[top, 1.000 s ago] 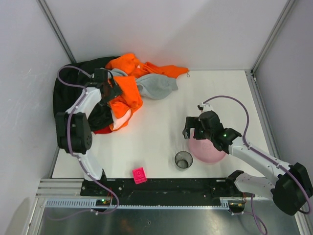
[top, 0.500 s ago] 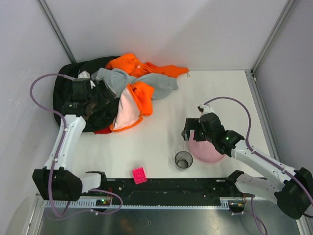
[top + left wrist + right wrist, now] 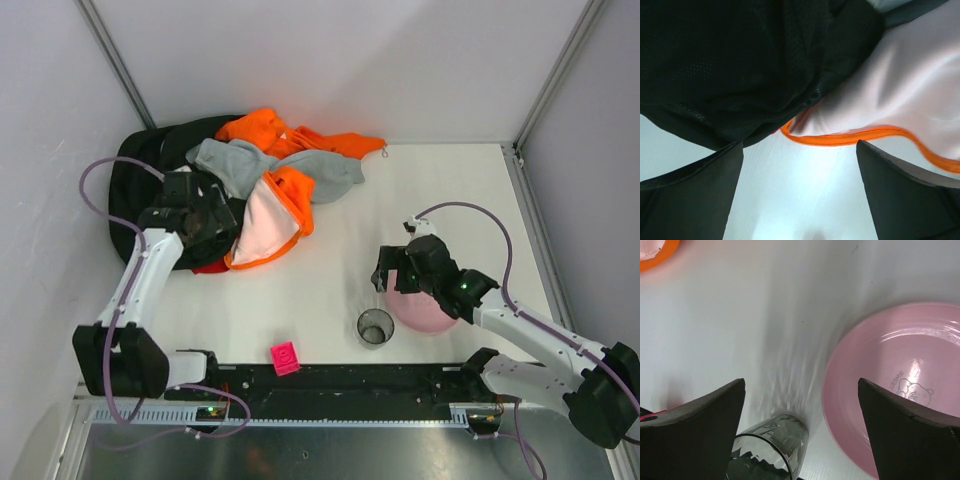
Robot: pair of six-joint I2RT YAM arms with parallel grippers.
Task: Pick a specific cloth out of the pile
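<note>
Cloth (image 3: 208, 267) is showing only as a thin red sliver, peeking out from under the black garment (image 3: 140, 190) just base-ward of the left hand (image 3: 212, 222), beside the orange-hemmed pale pink cloth (image 3: 262, 222) at the edge of the pile (image 3: 250, 165). The left hand is hovering with fingers spread wide, gripping nothing. The right hand (image 3: 394, 270), likewise spread and unloaded, is hanging well apart from the cloth. The fabric is probably going to handle as light, limp and compliant. Pinching the exposed red edge and pulling slowly seems best, since the heavier black layer is likely weighing on it.
</note>
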